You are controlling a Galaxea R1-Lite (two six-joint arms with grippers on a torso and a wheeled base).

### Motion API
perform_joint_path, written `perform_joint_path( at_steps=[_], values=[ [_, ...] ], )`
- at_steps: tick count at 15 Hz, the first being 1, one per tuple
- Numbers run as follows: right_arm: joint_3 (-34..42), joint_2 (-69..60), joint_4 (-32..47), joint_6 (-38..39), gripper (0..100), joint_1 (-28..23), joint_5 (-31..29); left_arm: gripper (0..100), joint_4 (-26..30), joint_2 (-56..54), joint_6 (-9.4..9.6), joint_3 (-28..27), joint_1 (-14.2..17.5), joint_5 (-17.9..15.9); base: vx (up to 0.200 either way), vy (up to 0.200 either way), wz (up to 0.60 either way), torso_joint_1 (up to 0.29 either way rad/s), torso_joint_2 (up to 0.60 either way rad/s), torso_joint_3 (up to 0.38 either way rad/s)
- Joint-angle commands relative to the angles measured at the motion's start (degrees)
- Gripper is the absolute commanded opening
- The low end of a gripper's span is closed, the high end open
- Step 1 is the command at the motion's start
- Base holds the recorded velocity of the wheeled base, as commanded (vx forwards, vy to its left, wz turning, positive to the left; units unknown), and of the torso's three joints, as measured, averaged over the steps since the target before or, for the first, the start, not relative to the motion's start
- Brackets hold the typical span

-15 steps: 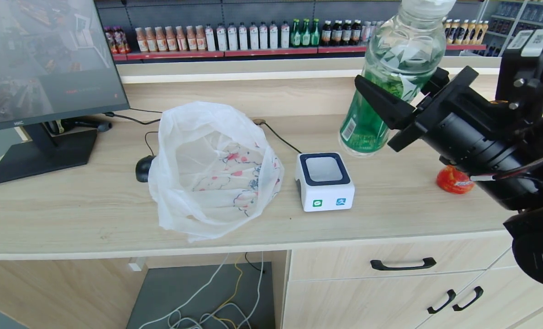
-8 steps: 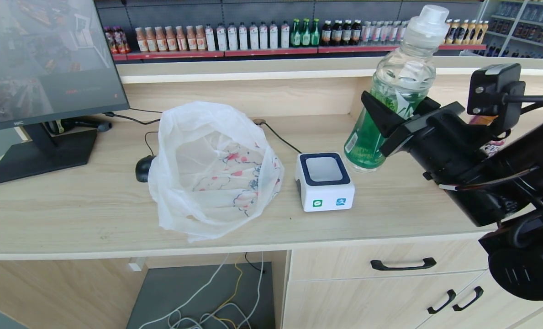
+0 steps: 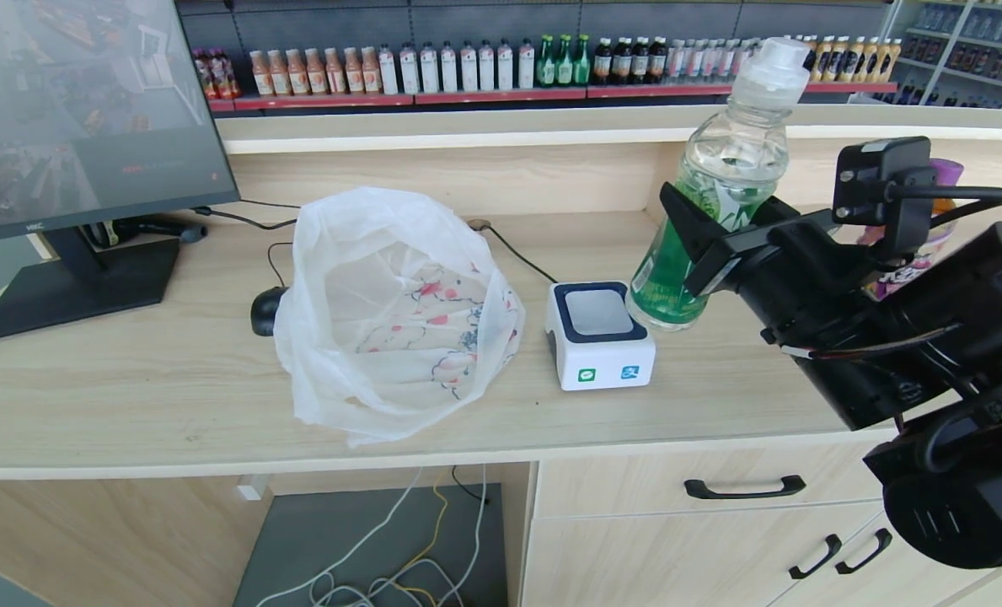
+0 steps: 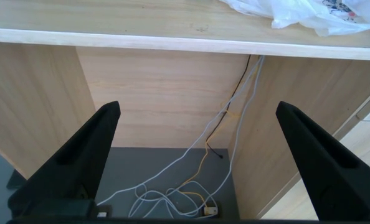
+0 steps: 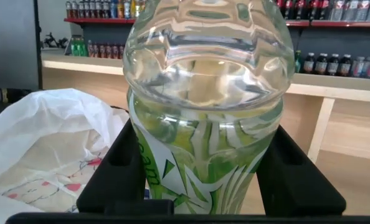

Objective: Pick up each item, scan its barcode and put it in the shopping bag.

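A clear bottle [image 3: 724,194] with a green label and white cap hangs nearly upright over the counter, with my right gripper [image 3: 711,244] shut on its middle. In the head view its base lines up with the right edge of the white scanner box [image 3: 599,333], and a barcode shows low on its left side. In the right wrist view the bottle [image 5: 207,106] stands between the two black fingers [image 5: 110,177]. The white shopping bag [image 3: 391,312] lies open left of the scanner, with a pattern printed on it. My left gripper [image 4: 191,162] is open in front of the counter, holding nothing.
A monitor [image 3: 71,110] stands at the far left, with a mouse [image 3: 265,310] beside the bag. A purple-capped bottle [image 3: 939,181] stands behind my right arm. Cables trail from the scanner to the back wall. A shelf of bottles [image 3: 467,67] runs behind the counter.
My right gripper has come down and to the left with the bottle, but its base is still well above the counter. The bag and scanner have not moved.
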Motion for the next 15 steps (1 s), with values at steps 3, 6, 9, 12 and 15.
perform_joint_path(
  at_steps=[3, 6, 9, 12, 15],
  values=[
    [0.0, 0.1, -0.1, 0.9, 0, 0.2, -0.2, 100, 0.0, 0.0, 0.01, 0.0, 0.1, 0.1, 0.000, 0.000, 0.00, 0.000, 0.00, 0.000],
    [-0.5, 0.4, -0.1, 0.9, 0, 0.0, -0.3, 100, 0.0, 0.0, 0.01, 0.0, 0.1, 0.0, 0.000, 0.000, 0.00, 0.000, 0.00, 0.000],
    [-0.7, 0.5, -0.1, 0.8, 0, 0.0, -0.3, 100, 0.0, 0.0, -0.16, 0.0, 0.1, 0.0, 0.000, 0.200, 0.00, 0.001, 0.00, 0.001],
    [-0.9, 0.5, -0.1, 0.8, 0, 0.0, -0.3, 100, 0.0, 0.0, -0.43, 0.0, 0.1, 0.1, 0.000, 0.200, 0.00, 0.007, 0.00, 0.004],
    [-1.0, -0.2, -0.1, 0.8, 0, 0.1, -0.3, 100, 0.0, 0.0, -0.43, 0.0, 0.1, 0.1, 0.000, 0.200, 0.00, 0.002, 0.00, 0.004]
  ],
)
